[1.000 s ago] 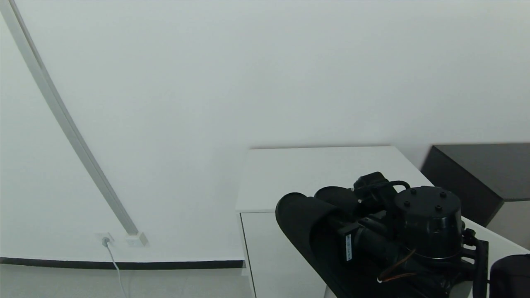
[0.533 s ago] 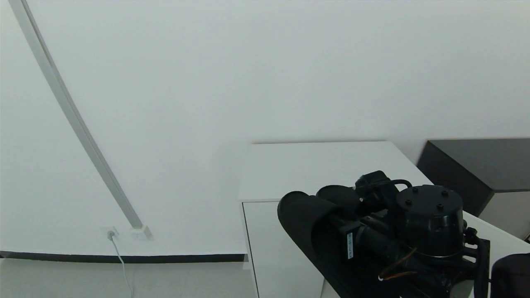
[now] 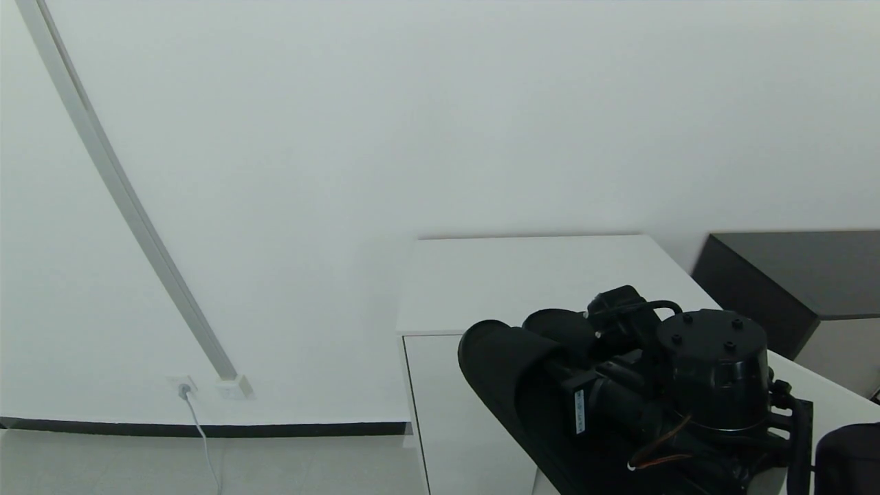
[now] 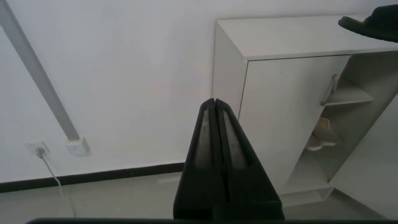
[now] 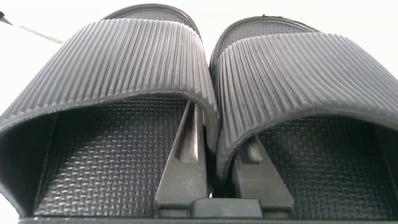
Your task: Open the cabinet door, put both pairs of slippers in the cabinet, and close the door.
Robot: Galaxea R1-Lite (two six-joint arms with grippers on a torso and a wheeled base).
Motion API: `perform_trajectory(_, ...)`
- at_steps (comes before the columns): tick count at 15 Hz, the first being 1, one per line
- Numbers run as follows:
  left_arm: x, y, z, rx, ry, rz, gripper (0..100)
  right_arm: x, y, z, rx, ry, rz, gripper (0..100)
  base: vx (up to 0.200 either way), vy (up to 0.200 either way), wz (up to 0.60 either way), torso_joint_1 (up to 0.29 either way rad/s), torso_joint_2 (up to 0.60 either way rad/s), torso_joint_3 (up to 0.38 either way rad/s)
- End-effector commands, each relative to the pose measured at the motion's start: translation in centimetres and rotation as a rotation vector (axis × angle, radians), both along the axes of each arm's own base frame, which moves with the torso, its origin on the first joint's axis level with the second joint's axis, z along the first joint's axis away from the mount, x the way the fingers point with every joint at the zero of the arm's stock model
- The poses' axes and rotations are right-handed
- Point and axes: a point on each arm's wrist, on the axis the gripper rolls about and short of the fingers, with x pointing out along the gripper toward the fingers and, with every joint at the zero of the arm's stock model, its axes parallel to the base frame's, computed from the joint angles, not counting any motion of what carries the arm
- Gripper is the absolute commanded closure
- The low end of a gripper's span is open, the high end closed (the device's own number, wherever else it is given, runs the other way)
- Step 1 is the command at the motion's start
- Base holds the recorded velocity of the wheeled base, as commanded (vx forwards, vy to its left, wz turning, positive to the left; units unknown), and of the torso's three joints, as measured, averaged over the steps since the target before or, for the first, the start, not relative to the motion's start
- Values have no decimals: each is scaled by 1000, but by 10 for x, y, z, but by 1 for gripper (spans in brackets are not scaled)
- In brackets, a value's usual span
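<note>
A pair of black ribbed slippers [image 5: 155, 74] sits over my right gripper [image 5: 217, 146]. Its fingers [image 5: 186, 155] reach under the straps and are shut on the two inner strap edges. In the head view the same slippers [image 3: 505, 368] hang on the right arm, in front of the white cabinet [image 3: 522, 275]. My left gripper [image 4: 214, 106] is shut on nothing and points at the wall beside the cabinet [image 4: 280, 34]. One cabinet door with a handle [image 4: 329, 90] is closed. The compartment beside it is open, with a pale slipper [image 4: 323, 134] lying inside.
A slanted cable duct [image 3: 124, 199] runs down the white wall to a socket with a plugged-in cable [image 3: 182, 392]. A dark cabinet [image 3: 790, 289] stands to the right of the white one. Bare floor lies to the left of the white cabinet.
The whole head picture shifted slightly a second ago, so the camera moved. The right arm with the black slippers keeps nearly the same place before the cabinet.
</note>
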Motion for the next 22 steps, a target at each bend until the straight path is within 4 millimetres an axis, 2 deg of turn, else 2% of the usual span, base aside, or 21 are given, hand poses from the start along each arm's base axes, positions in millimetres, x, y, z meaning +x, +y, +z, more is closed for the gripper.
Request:
perform_trajectory(1,0,0,0,0,1,0,100,0,1,-1,-3,1,1,100,0,0,0,0,0,0)
perform_trajectory(2,0,0,0,0,1,0,100,0,1,-1,-5,2,-1,100,0,0,0,0,0,0)
perform_trajectory(22,0,0,0,1,1,2,100,1,1,1,-1,-10,-20,100,0,-200,0,4,3,3)
